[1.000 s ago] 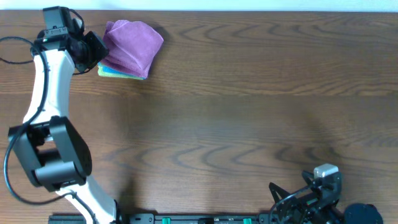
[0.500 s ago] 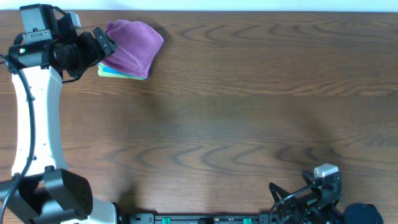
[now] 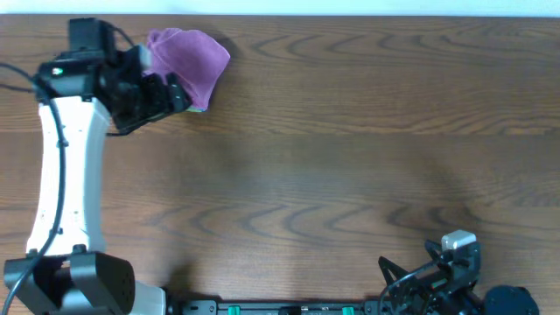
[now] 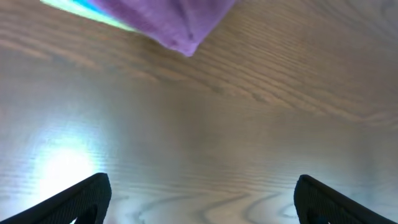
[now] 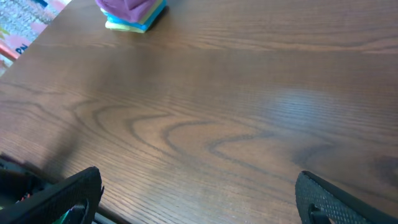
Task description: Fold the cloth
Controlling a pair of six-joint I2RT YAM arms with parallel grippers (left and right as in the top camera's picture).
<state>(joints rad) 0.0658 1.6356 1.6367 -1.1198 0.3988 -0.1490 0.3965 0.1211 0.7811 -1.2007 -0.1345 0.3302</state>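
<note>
The purple cloth (image 3: 191, 59) lies bunched at the table's (image 3: 350, 157) far left corner, on a folded stack (image 5: 134, 23) that could drag along. It looks soft, light and floppy; I'd pinch a loose corner. The left tool (image 4: 202, 202) hangs beside it, spread and empty. The right tool (image 5: 199, 199) is also spread, well apart.

bare wood of the table (image 3: 350, 149) leaves free passage from 12 to 4 o'clock, while the cloth stack (image 3: 197, 57) and left arm (image 3: 66, 175) crowd 10 o'clock and the right arm (image 3: 448, 261) sits at 5.
</note>
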